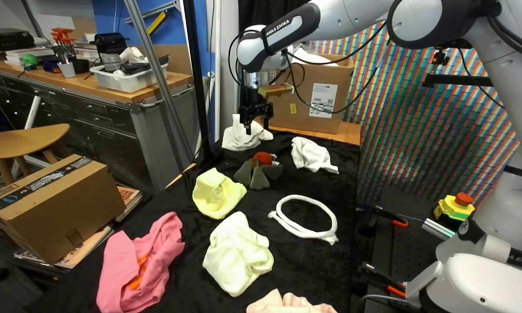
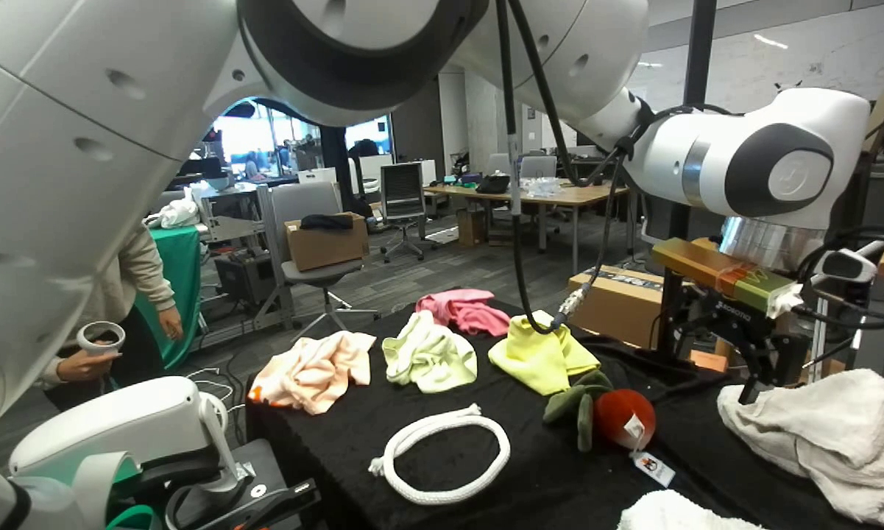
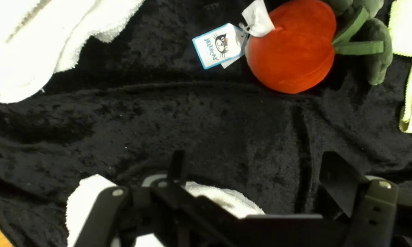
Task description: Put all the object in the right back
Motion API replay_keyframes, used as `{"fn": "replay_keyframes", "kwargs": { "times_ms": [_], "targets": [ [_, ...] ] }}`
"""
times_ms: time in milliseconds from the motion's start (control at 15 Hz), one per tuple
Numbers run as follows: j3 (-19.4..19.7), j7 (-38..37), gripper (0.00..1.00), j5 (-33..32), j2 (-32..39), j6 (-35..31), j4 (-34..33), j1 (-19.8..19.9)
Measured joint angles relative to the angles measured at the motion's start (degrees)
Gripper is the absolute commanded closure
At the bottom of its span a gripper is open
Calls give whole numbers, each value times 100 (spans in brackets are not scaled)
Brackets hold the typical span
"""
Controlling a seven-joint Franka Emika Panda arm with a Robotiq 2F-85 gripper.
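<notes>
The white terry towel [image 1: 234, 138] lies crumpled in a corner of the black velvet cover [image 1: 313, 271]. The Robotiq gripper [image 3: 254, 163] points downward over this towel. Its two fingers [image 3: 339, 181] stand wide apart, with the cover visible in the gap. In an exterior view, one fingertip overlaps the outline of the towel; from where I stand, contact cannot be determined.

The Jellycat plush toy [image 3: 291, 48], with a round red body and grey-green limbs, rests near the white terry towel; its hang tag [image 3: 216, 46] lies printed side up. The second white cloth [image 1: 313, 154] lies near the toy, apart from the towel. The yellow cloth [image 1: 217, 193] sits just beside the toy's limbs. The white rope [image 2: 442, 498] forms a loop on the cover, its ends overlapping. The pale green cloth [image 2: 430, 357], the pink cloth [image 1: 158, 256] with an orange patch, and the peach cloth [image 2: 316, 368] lie crumpled toward the opposite end, well apart from the gripper.

The Panda arm [image 1: 343, 17] extends above the cover. A labelled cardboard box [image 1: 302, 121] stands behind the towel's end. A red emergency stop button [image 1: 463, 199] on a yellow housing is located beyond the cover's edge. In an exterior view, a person [image 2: 143, 276] holds a white controller [image 2: 82, 337] with a ring.
</notes>
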State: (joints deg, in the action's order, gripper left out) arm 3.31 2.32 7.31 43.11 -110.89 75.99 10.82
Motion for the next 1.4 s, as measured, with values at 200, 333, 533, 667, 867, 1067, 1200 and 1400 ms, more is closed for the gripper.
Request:
{"fn": "replay_keyframes", "kwargs": {
  "times_ms": [200,333,533,667,867,1067,1200,1400],
  "targets": [
    [23,0,0,-15,166,-230,-25,9],
    [48,-2,0,-22,278,-337,-83,32],
    [111,-8,0,-26,478,-428,-291,83],
    [137,-14,0,-26,628,-434,-496,124],
    [145,-32,0,-26,876,-434,-855,174],
    [150,-106,0,-44,1154,-434,-1241,186],
    [157,-173,0,-91,1344,-434,-1497,186],
    [209,-339,0,-288,1636,-434,-1877,179]
  ]
}}
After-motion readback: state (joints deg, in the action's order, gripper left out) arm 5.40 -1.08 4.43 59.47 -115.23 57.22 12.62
